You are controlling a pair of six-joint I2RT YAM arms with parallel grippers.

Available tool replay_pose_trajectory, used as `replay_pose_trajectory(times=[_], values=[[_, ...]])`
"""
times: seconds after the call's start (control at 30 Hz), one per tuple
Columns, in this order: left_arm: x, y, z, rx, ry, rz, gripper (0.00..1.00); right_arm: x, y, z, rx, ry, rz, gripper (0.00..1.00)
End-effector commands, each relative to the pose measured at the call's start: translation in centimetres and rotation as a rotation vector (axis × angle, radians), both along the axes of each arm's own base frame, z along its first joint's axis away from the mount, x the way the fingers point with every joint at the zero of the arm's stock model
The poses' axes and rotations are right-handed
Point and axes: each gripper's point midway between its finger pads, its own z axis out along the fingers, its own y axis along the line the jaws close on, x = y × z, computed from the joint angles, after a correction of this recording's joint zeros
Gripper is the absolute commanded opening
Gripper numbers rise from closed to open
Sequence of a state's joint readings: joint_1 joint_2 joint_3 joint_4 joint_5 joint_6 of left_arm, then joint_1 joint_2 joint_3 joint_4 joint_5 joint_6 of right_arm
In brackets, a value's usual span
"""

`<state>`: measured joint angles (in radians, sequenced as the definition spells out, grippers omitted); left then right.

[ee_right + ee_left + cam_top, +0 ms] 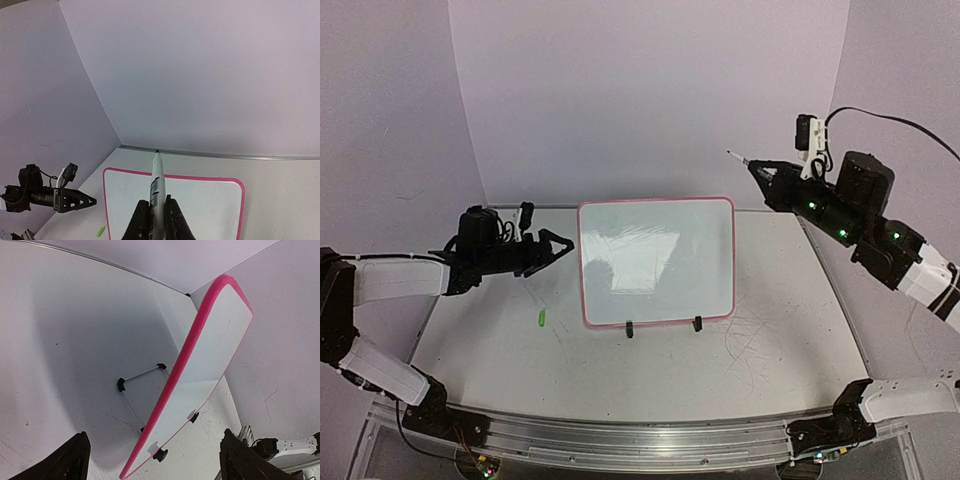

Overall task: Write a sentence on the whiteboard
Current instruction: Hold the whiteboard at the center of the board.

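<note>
The whiteboard stands tilted back on two black clip feet mid-table, pink-rimmed; its face looks blank and no sentence shows on it. My left gripper is open just off the board's left edge, not touching it. In the left wrist view the whiteboard is seen edge-on ahead of the spread fingers, the left gripper empty. My right gripper hovers high past the board's top right corner, shut on a white marker, tip bare. From the right wrist, the marker juts from the right gripper over the whiteboard.
A small green marker cap lies on the table left of the board's lower corner, also in the right wrist view as the cap. A wire stand props the board from behind. Grey scribbles mark the tabletop. Walls enclose the back and sides.
</note>
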<state>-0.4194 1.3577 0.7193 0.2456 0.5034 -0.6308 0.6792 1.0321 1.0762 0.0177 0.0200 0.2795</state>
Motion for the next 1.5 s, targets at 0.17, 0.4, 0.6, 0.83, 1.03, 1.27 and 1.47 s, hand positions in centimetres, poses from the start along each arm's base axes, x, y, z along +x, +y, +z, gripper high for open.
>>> replay_pose_trajectory(times=[0.17,0.4,0.6,0.83,1.03,1.27,1.47], values=[[1.1,-2.5,3.2,-0.168,-0.159,-0.12,0.93,2.5,2.9,-0.6,-0.053,0.034,0.018,0.0],[1.1,-4.1,2.2,-0.209,-0.156,-0.227,0.93,2.1,9.4,-1.9,-0.105,0.077,0.165,0.0],[1.4,-4.9,1.6,-0.231,-0.145,-0.275,0.91,1.6,14.2,-3.4,-0.139,0.104,0.264,0.0],[1.4,-6.3,0.5,-0.253,-0.11,-0.386,0.82,1.3,16.4,-4.3,-0.144,0.116,0.307,0.0],[1.7,-6.4,0.2,-0.249,-0.119,-0.382,0.8,0.9,16.2,-3.5,-0.119,0.086,0.301,0.0],[2.2,-6.9,0.1,-0.252,-0.129,-0.397,0.76,0.7,15.8,-3.1,-0.102,0.069,0.288,0.0],[2.5,-7.2,0.1,-0.259,-0.135,-0.42,0.71,0.5,15.9,-3.0,-0.105,0.06,0.302,0.0]])
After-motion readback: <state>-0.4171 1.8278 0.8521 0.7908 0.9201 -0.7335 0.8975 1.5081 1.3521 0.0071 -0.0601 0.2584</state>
